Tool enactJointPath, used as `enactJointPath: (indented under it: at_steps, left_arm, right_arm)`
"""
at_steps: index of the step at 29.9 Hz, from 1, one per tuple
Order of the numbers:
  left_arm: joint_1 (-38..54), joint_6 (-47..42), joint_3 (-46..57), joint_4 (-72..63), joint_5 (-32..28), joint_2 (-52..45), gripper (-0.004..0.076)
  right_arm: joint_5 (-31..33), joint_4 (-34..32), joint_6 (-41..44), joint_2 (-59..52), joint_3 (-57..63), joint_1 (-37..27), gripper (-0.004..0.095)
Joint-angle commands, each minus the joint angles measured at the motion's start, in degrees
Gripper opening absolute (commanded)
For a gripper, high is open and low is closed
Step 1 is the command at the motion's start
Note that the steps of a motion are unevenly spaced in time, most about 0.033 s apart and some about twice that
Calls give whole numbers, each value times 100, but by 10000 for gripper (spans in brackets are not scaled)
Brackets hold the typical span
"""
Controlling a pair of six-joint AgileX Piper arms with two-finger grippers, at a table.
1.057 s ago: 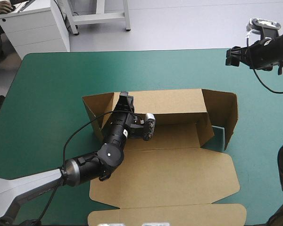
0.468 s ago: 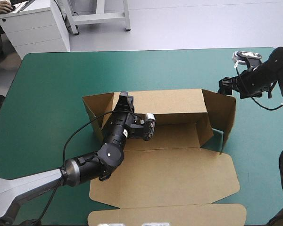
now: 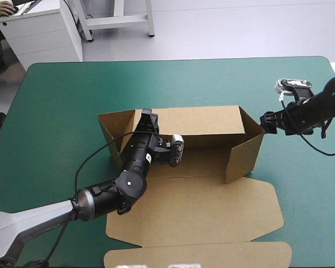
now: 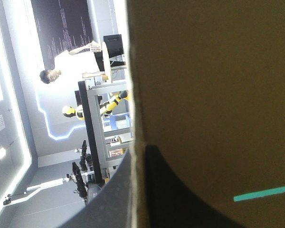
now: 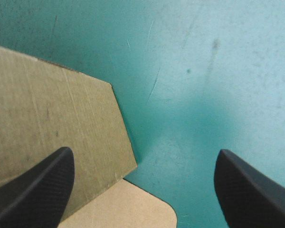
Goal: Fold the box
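Two grippers are at work on the box (image 3: 195, 206), which lies at the middle of the teal-green cover (image 3: 61, 111). Its back wall (image 3: 201, 120) is raised and its lid panel (image 3: 212, 240) lies flat toward the near edge.

Left gripper (image 3: 147, 116): clamped over the top edge of the back wall near its left end. The left wrist view confirms this, with the board's edge running between the nearly closed black fingers (image 4: 118, 190). Its position matches the earlier pictures.

Right gripper (image 3: 266, 121): earlier it was raised beyond the far right corner of the box. It now stands low at the outer face of the right end flap (image 3: 244, 151), near the flap's far upper corner. The fingers (image 5: 38, 190) are spread wide and hold nothing. The right wrist view shows brown board beside one finger and bare cover across the gap.

Change noted: the right end flap, which earlier stood splayed outward, is now swung inward across the right end of the tray. The gripper appears to be pushing it; actual contact cannot be confirmed.

Assessment: the right end wall is partly formed but not tucked. The left end flap (image 3: 109, 131) is splayed outward. The flap may spring back if the push is released before it is secured.
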Motion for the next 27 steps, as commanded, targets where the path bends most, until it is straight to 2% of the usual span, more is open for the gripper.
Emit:
enactJointPath:
  at_steps: [1, 5, 9, 19, 24, 27]
  left_arm:
    - [-23, 13, -132, 381, 294, -150, -10]
    - [-23, 3, -132, 383, 294, -150, -10]
    - [-23, 3, -132, 383, 294, -150, -10]
    - [-23, 3, -132, 383, 294, -150, -10]
    - [-23, 3, -132, 383, 294, -150, -10]
    - [-23, 3, -132, 383, 294, -150, -10]
  right_arm:
    - [-327, 424, -575, -513, 331, -31, 741]
    - [-388, 981, -1818, -740, 882, -31, 741]
    - [-348, 1449, -2556, -769, 1187, -31, 741]
    - [29, 1844, -2927, -769, 1286, -31, 741]
    - [-10, 1984, -2973, -769, 1309, -31, 741]
    - [-142, 2346, -3210, -812, 1468, -19, 741]
